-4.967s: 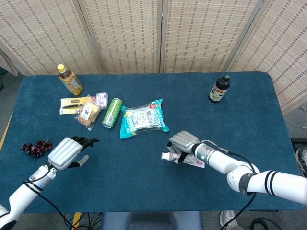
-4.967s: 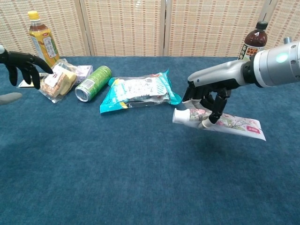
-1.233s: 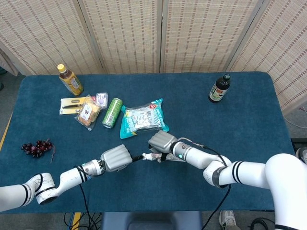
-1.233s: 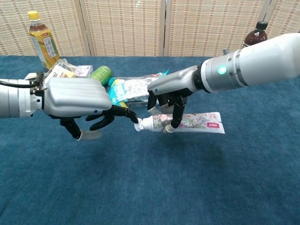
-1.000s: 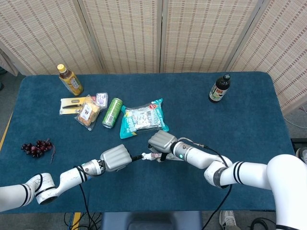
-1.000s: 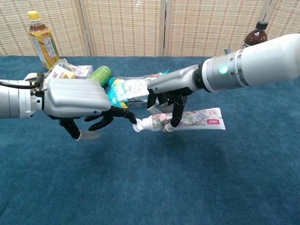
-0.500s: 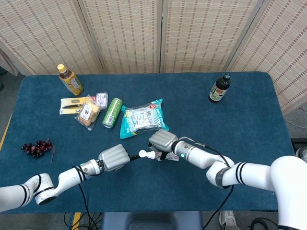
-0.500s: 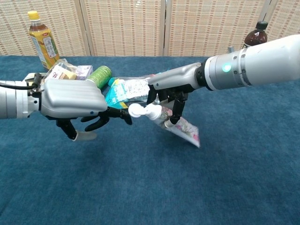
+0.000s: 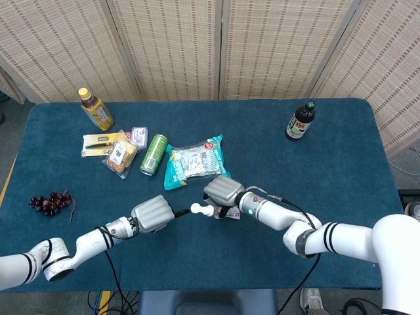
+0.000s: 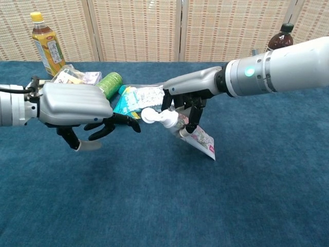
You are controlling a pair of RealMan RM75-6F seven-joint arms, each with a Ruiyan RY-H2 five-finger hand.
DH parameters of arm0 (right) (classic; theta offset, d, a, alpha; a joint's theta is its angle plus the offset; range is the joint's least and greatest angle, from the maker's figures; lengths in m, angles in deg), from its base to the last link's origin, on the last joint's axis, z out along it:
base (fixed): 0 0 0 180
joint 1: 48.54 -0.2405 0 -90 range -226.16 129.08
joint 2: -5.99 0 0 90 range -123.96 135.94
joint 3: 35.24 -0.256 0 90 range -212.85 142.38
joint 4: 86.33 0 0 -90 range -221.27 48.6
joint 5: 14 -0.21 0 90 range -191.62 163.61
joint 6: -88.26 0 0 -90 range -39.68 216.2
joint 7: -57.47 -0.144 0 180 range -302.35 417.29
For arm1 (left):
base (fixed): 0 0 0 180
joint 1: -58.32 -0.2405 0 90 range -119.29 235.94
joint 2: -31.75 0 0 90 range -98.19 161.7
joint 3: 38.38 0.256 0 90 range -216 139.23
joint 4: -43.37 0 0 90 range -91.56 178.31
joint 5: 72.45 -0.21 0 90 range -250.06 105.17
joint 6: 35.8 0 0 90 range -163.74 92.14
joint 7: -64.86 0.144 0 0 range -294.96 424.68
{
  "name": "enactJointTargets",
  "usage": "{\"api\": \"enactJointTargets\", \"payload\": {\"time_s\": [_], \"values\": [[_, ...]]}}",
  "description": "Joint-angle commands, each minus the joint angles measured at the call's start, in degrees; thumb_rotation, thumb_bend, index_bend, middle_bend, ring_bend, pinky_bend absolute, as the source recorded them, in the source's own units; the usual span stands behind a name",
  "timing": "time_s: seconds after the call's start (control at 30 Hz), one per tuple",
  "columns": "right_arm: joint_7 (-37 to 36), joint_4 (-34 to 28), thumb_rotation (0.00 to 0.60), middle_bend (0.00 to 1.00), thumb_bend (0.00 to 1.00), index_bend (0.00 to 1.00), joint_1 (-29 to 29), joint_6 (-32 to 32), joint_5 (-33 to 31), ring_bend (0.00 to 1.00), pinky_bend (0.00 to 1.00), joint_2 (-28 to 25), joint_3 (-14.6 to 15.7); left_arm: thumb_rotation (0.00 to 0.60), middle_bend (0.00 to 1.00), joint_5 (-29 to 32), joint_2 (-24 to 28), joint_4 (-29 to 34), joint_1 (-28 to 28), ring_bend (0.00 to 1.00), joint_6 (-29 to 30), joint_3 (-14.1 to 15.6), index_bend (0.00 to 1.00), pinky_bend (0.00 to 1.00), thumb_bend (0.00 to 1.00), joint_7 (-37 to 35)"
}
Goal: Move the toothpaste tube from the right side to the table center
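Note:
The toothpaste tube (image 10: 196, 136) is white with a flowery print and a white cap (image 10: 149, 116). My right hand (image 10: 186, 101) grips it near the cap end, above the table's middle. It hangs tilted, cap up and to the left, flat tail down to the right. In the head view the cap (image 9: 196, 209) sticks out left of my right hand (image 9: 224, 191). My left hand (image 10: 76, 105) hovers just left of the cap, its dark fingers (image 10: 119, 121) spread toward it and holding nothing. A small gap shows between them and the cap. The left hand (image 9: 152, 213) sits low in the head view.
A teal snack bag (image 9: 195, 162) lies just behind the hands, with a green can (image 9: 153, 154) and snack packets (image 9: 119, 151) to its left. A yellow-capped tea bottle (image 9: 96, 109) stands back left and a dark bottle (image 9: 300, 121) back right. Grapes (image 9: 50, 202) lie at the left edge.
The tube has swung from lying level to tilted, cap raised and tail dropped. My left hand came in from the left to the cap, then drew back slightly.

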Motion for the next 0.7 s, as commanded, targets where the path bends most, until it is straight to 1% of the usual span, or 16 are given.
{"api": "enactJointTargets", "payload": {"time_s": [0.03,0.17,0.23,0.27,0.3,0.33,0.37,0.4,0.47,0.57,0.6,0.7], "values": [[-0.4,-0.2,0.6,0.94,1.0,1.0,-0.5,-1.6,-1.0,0.79,0.63,-0.5,-0.2,0.6,0.64,1.3,1.2,0.6,-0.6,0.63,-0.2,-0.3,0.14,0.69,0.39,0.8],[-0.9,-0.5,0.6,0.9,1.0,1.0,-1.6,-4.4,-2.9,0.77,0.62,-1.4,-0.5,0.6,0.62,3.0,2.5,1.0,-1.5,0.61,0.0,-0.7,0.14,0.69,0.39,1.6],[-0.9,-0.5,0.6,0.86,1.0,1.0,-2.1,-5.3,-3.7,0.72,0.6,-1.8,-0.5,0.6,0.61,3.8,2.9,1.1,-2.0,0.6,0.1,-0.8,0.14,0.69,0.39,1.7],[-0.9,-0.5,0.6,0.83,0.98,0.99,-2.3,-5.6,-4.3,0.69,0.58,-2.0,-0.6,0.6,0.6,4.3,3.1,1.2,-2.3,0.59,0.2,-0.9,0.14,0.69,0.39,1.8],[-0.8,-0.5,0.6,0.77,0.89,0.94,-2.4,-5.7,-4.7,0.64,0.56,-2.1,-0.6,0.6,0.58,4.5,3.2,1.1,-2.5,0.57,0.3,-0.9,0.14,0.69,0.39,1.9],[-0.6,-0.5,0.6,0.73,0.81,0.9,-2.5,-5.4,-5.1,0.61,0.55,-2.2,-0.6,0.6,0.58,4.8,3.2,1.0,-2.7,0.56,0.3,-1.0,0.14,0.69,0.39,2.0],[-0.4,-0.5,0.6,0.67,0.63,0.8,-2.5,-5.1,-5.4,0.56,0.53,-2.2,-0.6,0.6,0.56,4.9,3.3,0.9,-2.9,0.55,0.4,-1.0,0.14,0.69,0.39,2.2],[-0.2,-0.5,0.6,0.62,0.48,0.72,-2.5,-4.7,-5.8,0.52,0.51,-2.2,-0.6,0.6,0.55,5.1,3.3,0.8,-3.1,0.54,0.5,-1.1,0.14,0.69,0.39,2.3],[0.2,-0.4,0.6,0.5,0.25,0.56,-2.3,-3.7,-6.6,0.43,0.47,-2.3,-0.7,0.6,0.53,5.7,3.3,0.8,-3.4,0.52,0.6,-1.3,0.13,0.69,0.39,2.3],[0.6,-0.5,0.6,0.34,0.05,0.35,-1.8,-2.0,-7.6,0.32,0.39,-2.4,-0.9,0.6,0.51,6.0,3.3,0.7,-3.8,0.5,0.8,-1.4,0.13,0.69,0.39,2.4],[0.7,-0.6,0.6,0.32,0.02,0.3,-1.7,-1.5,-7.8,0.29,0.37,-2.4,-1.0,0.6,0.51,6.1,3.3,0.6,-3.9,0.5,0.8,-1.5,0.13,0.69,0.39,2.4],[0.9,-0.9,0.6,0.28,0.0,0.24,-1.4,-0.4,-8.5,0.25,0.35,-2.6,-1.4,0.6,0.51,6.5,3.2,0.7,-4.1,0.49,0.8,-1.6,0.13,0.69,0.39,2.6]]}}
